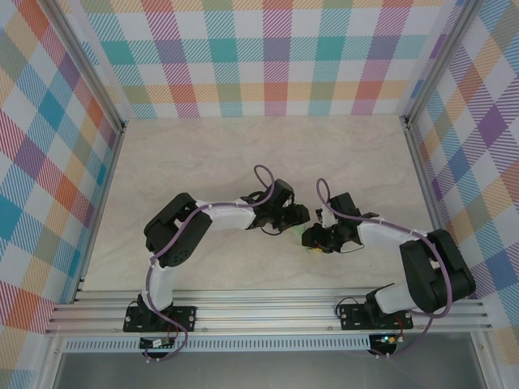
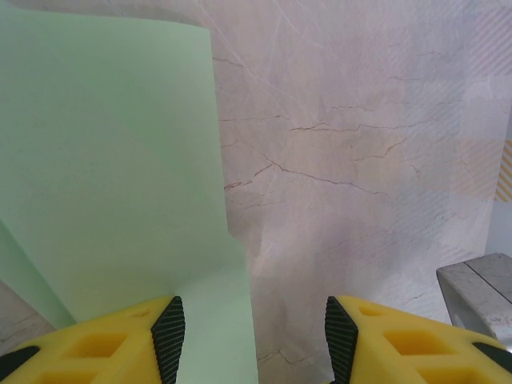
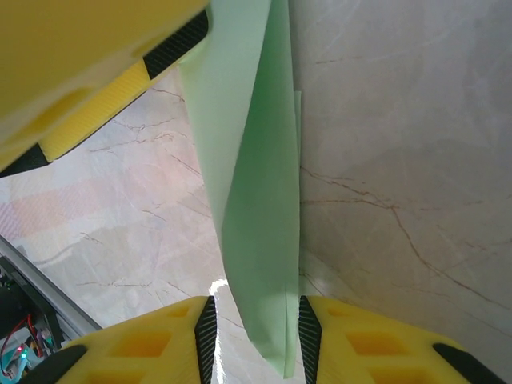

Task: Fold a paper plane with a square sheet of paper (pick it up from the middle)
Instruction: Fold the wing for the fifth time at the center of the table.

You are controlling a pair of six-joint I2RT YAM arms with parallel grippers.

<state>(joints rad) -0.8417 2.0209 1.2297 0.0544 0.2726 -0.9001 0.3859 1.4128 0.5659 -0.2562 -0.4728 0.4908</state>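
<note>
The square sheet of paper (image 3: 256, 208) is pale mint green and folded into a long narrow strip that hangs over the marble table. Its lower end sits between the jaws of my right gripper (image 3: 256, 336), which is open: there is a clear gap on the left side, and the paper lies close to the right pad (image 3: 308, 336). The strip's upper end runs up to a yellow finger of the left gripper (image 3: 88, 72). In the left wrist view the paper (image 2: 112, 160) spreads beside the left pad (image 2: 168, 340) of my open left gripper (image 2: 254, 340). From above, both grippers (image 1: 293, 220) (image 1: 315, 237) meet mid-table.
Plaid walls (image 1: 268, 57) enclose the marble table (image 1: 268, 154) on three sides. An aluminium rail (image 1: 268, 312) carrying both arm bases runs along the near edge. A grey metal block (image 2: 480, 292) shows at the right of the left wrist view.
</note>
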